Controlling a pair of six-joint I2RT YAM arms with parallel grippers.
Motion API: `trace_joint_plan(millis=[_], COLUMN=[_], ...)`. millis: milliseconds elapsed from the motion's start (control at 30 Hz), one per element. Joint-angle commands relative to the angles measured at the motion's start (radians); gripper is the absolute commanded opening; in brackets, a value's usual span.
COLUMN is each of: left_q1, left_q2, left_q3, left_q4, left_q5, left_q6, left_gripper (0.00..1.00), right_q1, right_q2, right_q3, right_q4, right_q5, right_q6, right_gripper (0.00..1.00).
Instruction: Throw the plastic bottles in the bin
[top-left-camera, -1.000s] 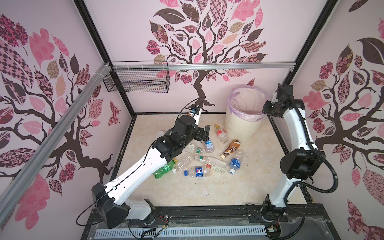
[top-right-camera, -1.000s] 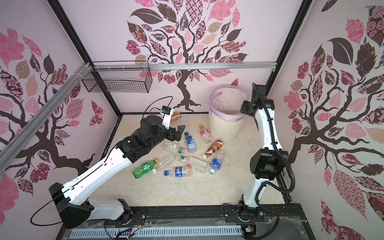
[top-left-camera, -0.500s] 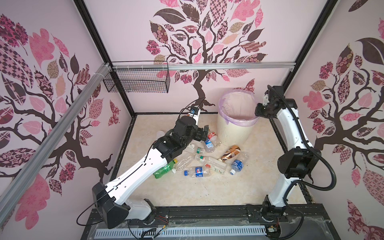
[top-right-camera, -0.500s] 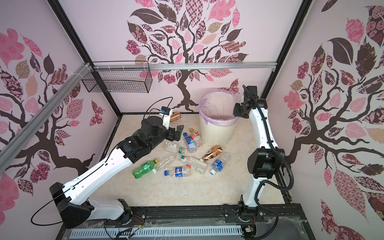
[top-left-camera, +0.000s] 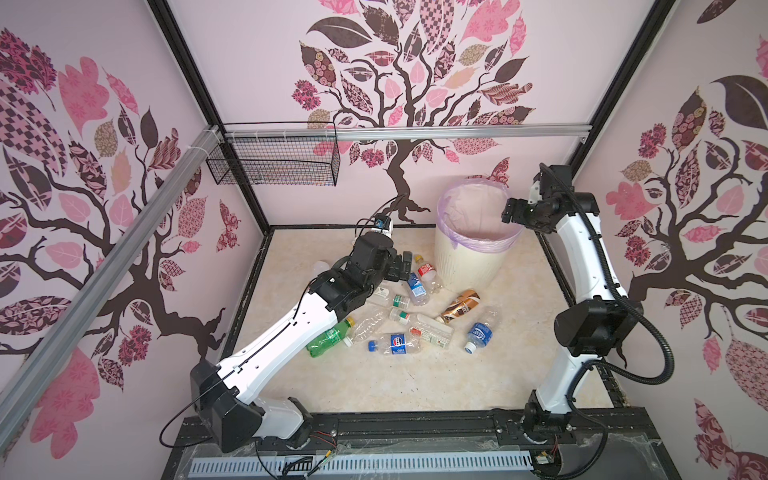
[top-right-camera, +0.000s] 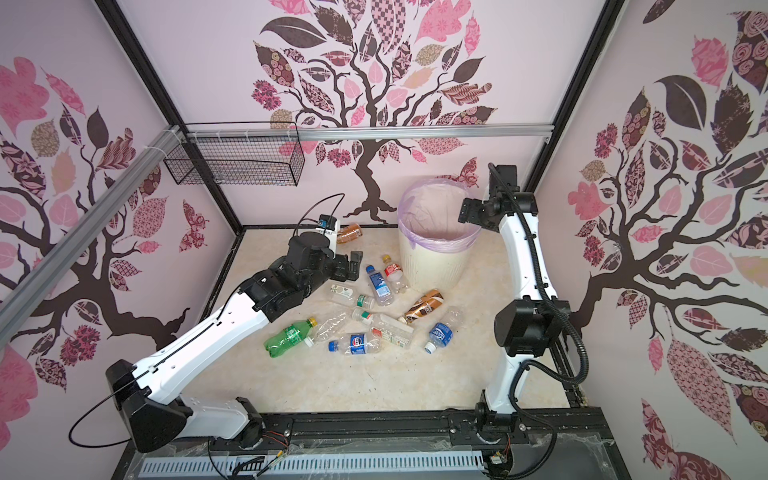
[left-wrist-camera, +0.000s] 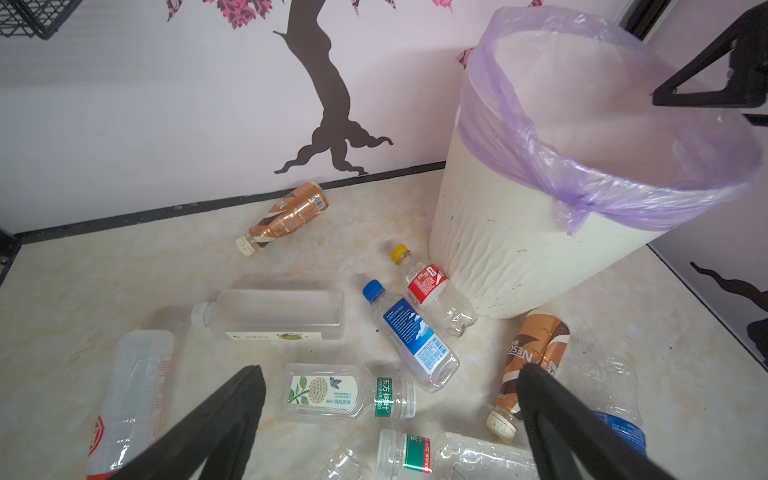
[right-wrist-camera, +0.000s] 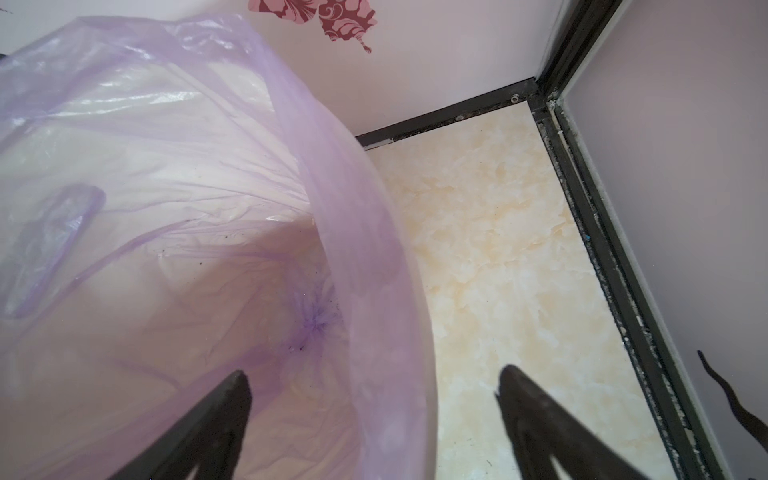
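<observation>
While agape, right gripper (right-wrist-camera: 372, 372) seemingly astride bin rim (right-wrist-camera: 332, 166).

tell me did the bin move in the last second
Yes: the bin slid left in both top views, closer to the painted tree trunk on the back wall.

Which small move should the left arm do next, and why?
Probably lower the left tool onto the green-label bottle: its jaws stand open and empty, that bottle lies flat in line between them, and the bin is close.
</observation>
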Motion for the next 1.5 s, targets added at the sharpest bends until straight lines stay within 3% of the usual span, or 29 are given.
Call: trace_joint_plan(millis=[0, 200, 467, 667, 767, 933, 1200, 1333, 1467], left_q1=[0.033, 0.110, 0.119, 0.131, 0.175, 0.353, 0.630, 0.664, 0.660], left_q2=[-0.002, 0.008, 0.018, -0.003, -0.002, 0.039, 0.141, 0.215, 0.294], left_q3=[-0.013, 0.022, 0.056, 0.054, 0.062, 0.077, 0.082, 0.118, 0.167], left_q4=[-0.034, -0.115, -0.222, -0.276, -0.296, -0.337, -0.345, -0.297, -0.269], left_q5=[0.003, 0.047, -0.012, -0.022, 0.062, 0.292, 0.563, 0.641, 0.652], left_q6=[-0.045, -0.113, -0.114, -0.138, -0.146, -0.202, -0.292, -0.288, -0.258], left_gripper=[0.99, 0.98, 0.98, 0.98, 0.98, 0.98, 0.98, 0.99, 0.98], right_q1=[0.003, 0.044, 0.135, 0.317, 0.453, 0.680, 0.834, 0.894, 0.900], right_q2=[-0.032, -0.157, -0.335, -0.416, -0.400, -0.359, -0.207, -0.150, -0.155], right_q3=[0.059, -0.034, -0.156, -0.233, -0.238, -0.316, -0.378, -0.419, -0.430], right_q4=[-0.001, 0.097, 0.220, 0.296, 0.291, 0.370, 0.477, 0.604, 0.665], right_q5=[0.032, 0.160, 0.042, 0.113, 0.212, 0.467, 0.684, 0.791, 0.776], right_q6=[0.034, 0.074, 0.058, -0.009, -0.079, -0.217, -0.409, -0.521, -0.499], right_gripper=[0.99, 1.00, 0.99, 0.99, 0.99, 1.00, 1.00, 0.99, 1.00])
